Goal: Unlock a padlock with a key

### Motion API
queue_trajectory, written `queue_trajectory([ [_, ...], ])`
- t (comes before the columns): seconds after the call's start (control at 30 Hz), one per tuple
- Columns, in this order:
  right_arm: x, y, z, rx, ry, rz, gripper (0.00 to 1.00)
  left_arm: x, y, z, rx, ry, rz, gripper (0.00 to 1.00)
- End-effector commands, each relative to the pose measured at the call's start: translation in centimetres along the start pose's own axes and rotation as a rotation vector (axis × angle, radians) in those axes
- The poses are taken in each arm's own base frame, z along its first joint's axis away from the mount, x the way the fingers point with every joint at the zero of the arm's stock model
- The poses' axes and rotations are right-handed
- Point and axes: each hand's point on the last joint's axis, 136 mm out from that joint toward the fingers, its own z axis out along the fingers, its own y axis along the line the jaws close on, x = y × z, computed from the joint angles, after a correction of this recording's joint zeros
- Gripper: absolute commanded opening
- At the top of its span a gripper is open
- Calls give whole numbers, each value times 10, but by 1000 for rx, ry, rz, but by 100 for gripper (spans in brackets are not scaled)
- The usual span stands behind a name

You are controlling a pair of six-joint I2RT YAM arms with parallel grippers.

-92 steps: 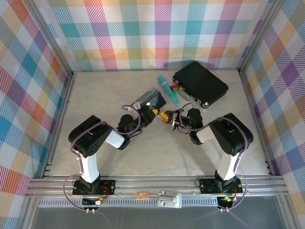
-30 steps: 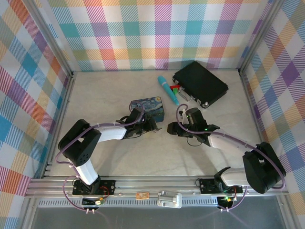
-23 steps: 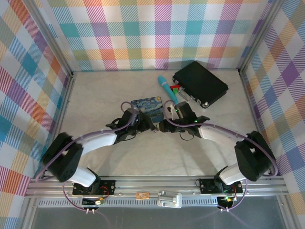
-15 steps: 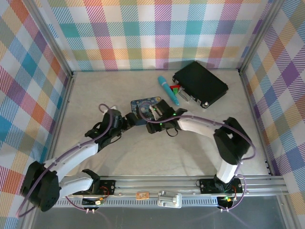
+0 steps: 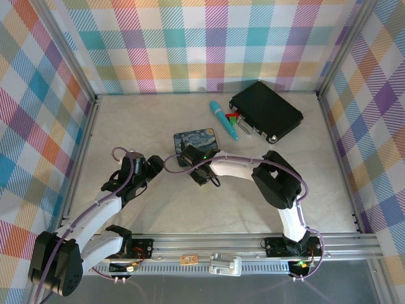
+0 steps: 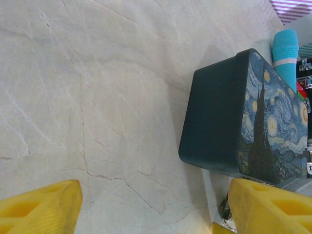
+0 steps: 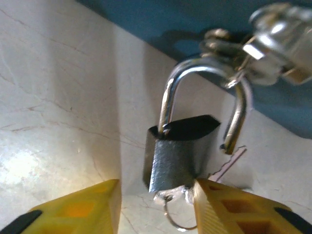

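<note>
Padlock (image 7: 178, 156), key (image 7: 171, 199) inserted, flanked by parted right gripper (image 7: 156, 189) | tin (image 7: 146, 19) set just behind | left gripper (image 6: 153, 195) spread wide

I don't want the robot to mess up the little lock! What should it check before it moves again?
1. Shackle of the small dark metal padlock popped out: ok, one leg hangs free beside the body.
2. Small silvery key in the padlock's bottom: ok, it looks pushed in.
3. Right jaws not squeezing the padlock: ok, they stand apart on either side of it.
4. Left jaws empty: ok, they are open with nothing between them, beside the blue-and-yellow Starry-Night tin.
5. Padlock free of the tin's shiny metal clasp: not ok, the shackle looks hooked through it.
</note>
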Motion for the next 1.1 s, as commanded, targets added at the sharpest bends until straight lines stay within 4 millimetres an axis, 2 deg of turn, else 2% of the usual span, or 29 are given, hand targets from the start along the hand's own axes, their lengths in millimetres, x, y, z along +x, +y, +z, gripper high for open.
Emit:
queue_trajectory([
  [0.0, -1, -6, 5, 42, 12, -9, 38, 2, -2, 1, 25, 11, -13, 78],
  [0.4, -17, -9, 6, 64, -56, -37, 37, 8, -9, 7, 72, 42, -24, 77],
  [0.57, -18, -7, 9, 56, -60, -54, 17, 9, -10, 8, 77, 44, -19, 77],
  [0.67, -17, -7, 7, 52, -69, -89, 10, 9, -9, 9, 74, 46, -14, 77],
  [0.83, -21, -2, -5, -80, -111, -149, 3, 9, -17, 9, 107, 53, 7, 77],
  [0.9, -23, 2, -10, -147, -124, -186, 0, 12, -26, 10, 156, 73, 17, 75],
  [1.07, -27, 16, -20, -323, -147, -220, 0, 27, -46, 14, 221, 98, 51, 62],
])
